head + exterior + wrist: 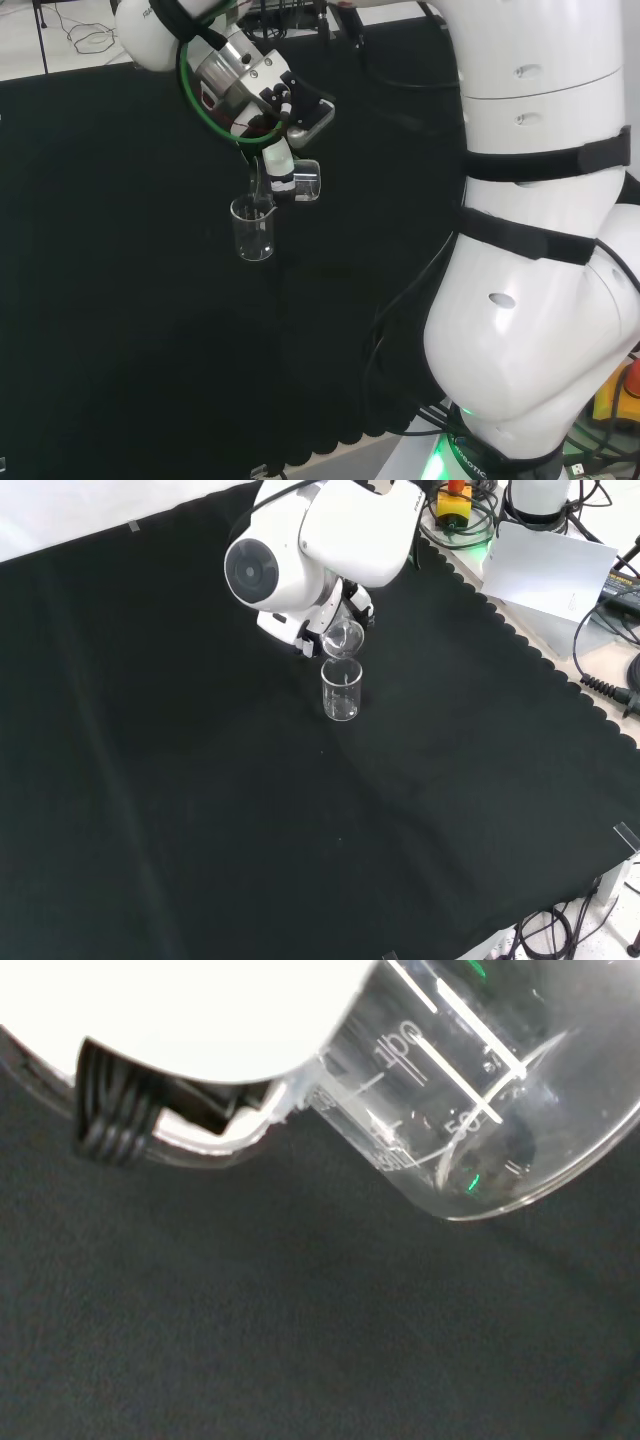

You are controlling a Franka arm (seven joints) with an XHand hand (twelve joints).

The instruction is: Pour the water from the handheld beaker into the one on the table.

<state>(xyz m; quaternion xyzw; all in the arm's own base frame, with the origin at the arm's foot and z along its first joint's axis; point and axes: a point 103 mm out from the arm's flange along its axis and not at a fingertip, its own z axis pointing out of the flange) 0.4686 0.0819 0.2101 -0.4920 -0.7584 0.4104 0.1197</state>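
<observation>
Your black and white hand [282,170] has its fingers curled round the small clear glass beaker [306,181], tipped almost onto its side, mouth directly above the upright clear glass beaker [340,690] standing mid-cloth toward the far edge in the front view. The poured beaker's long axis lies near level, lip at the standing beaker's rim, so you need only hold that alignment.

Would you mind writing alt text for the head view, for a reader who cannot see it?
The robot's hand holds a clear beaker tipped on its side just above a second clear beaker, which stands upright on the black cloth. The arm's large white links stand at the right of the view.
</observation>
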